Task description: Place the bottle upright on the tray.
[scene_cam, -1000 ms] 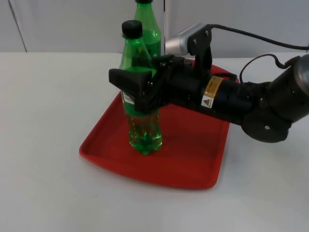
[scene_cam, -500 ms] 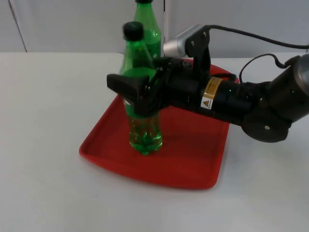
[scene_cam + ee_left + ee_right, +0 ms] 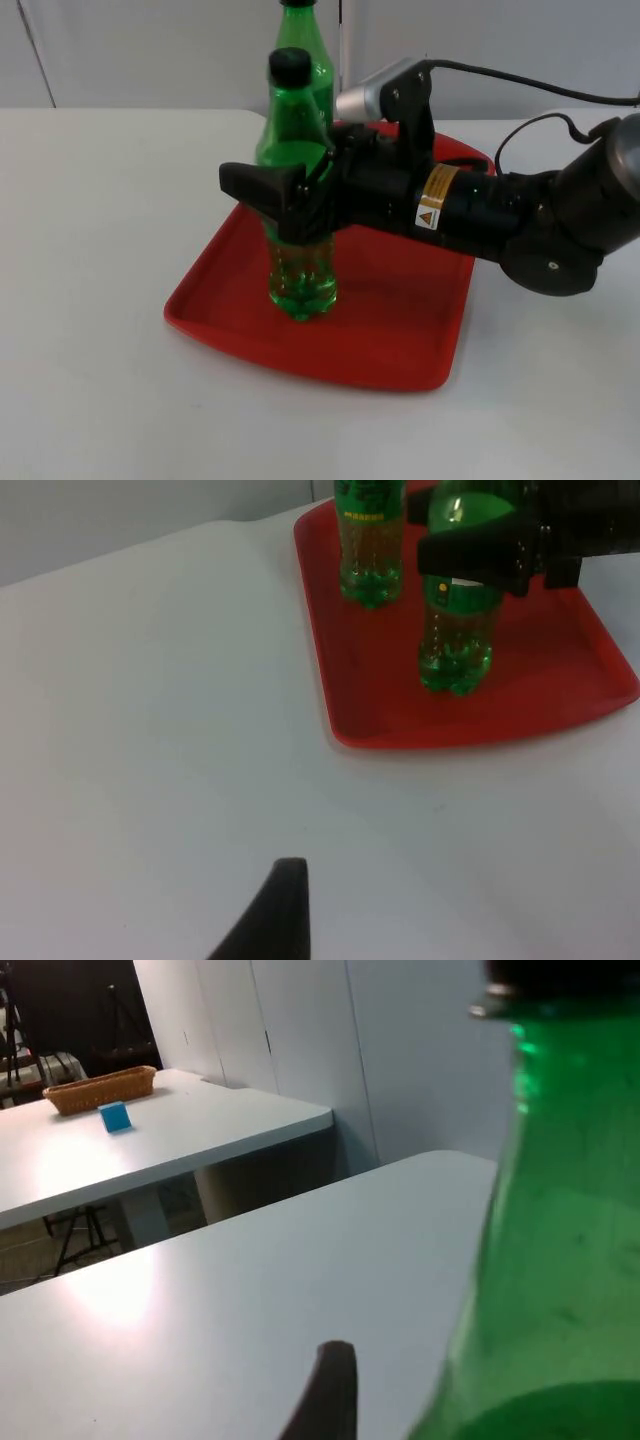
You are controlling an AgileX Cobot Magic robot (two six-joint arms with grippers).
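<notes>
1. Bottle (image 3: 297,200) upright on tray (image 3: 400,330), base in contact with the tray floor toward the near-left part. Black cap on.
2. Right claw (image 3: 290,195) loosening around bottle at upper body, arm reaching in level from the right side above the tray.
3. Judged: placement essentially made. Outstanding: full release of grip and withdrawal without tipping.
4. Second bottle (image 3: 308,60) upright at the tray's far edge, near the held one but apart from it, as confirmed in the left wrist view (image 3: 370,540).
5. Left claw (image 3: 285,905) well apart from the tray, over bare surface (image 3: 90,220), waiting. Fingers: cannot tell whether parted or closed.
6. Edges: bottle inside the raised rim, nearer the left rim than the right. Near rim some way off from the base. Tray well in from the near edge of the surface; far corner close to the partition wall.
7. Open room: bare tray floor to the right of and in front of the bottle, under the right arm. Bare surface left of and in front of the tray.
8. Judged retreat path: back to the right along the arm's own line, over the open tray floor, clear of the second bottle provided no swing toward the far side.
9. Risk, judged: tall narrow bottle, liquid in the lower part alone; sideways drag from a finger on release likely to rock it toward the left rim or the second bottle.
</notes>
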